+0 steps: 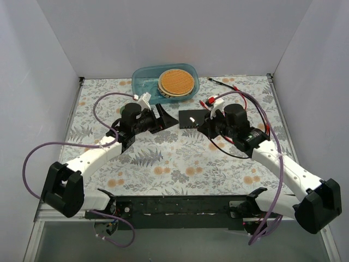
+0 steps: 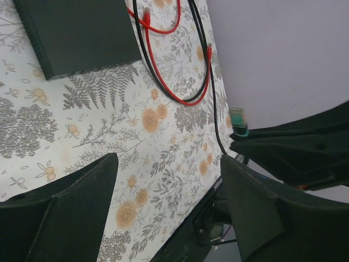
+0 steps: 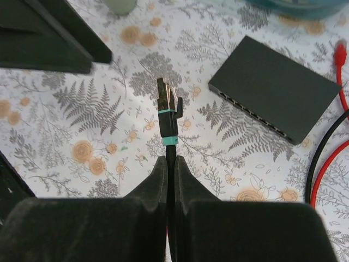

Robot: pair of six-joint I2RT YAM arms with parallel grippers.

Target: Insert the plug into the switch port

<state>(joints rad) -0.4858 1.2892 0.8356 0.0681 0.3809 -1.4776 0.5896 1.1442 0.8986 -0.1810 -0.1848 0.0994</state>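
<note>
Right fingers (image 3: 159,177) clamped on black cable (image 3: 170,152), teal-banded plug (image 3: 166,106), left fingers (image 2: 82,213) apart, flat matte switch (image 3: 275,95)

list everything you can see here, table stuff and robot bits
flat rectangular network switch box: one, black, table centre, between the end effectors
ethernet plug on a teal-banded cable: one, black with clear tip, held above the cloth, apart from the switch
loose patch cables: count unclear, red and black, right of the switch
oval plastic tub: one, teal, far edge
round woven disc: one, tan, inside the tub
floral tablecloth: one, grey and orange print, covering the table
left end effector: one, black, open, left of the switch
right end effector: one, black, shut on the plug's cable
</note>
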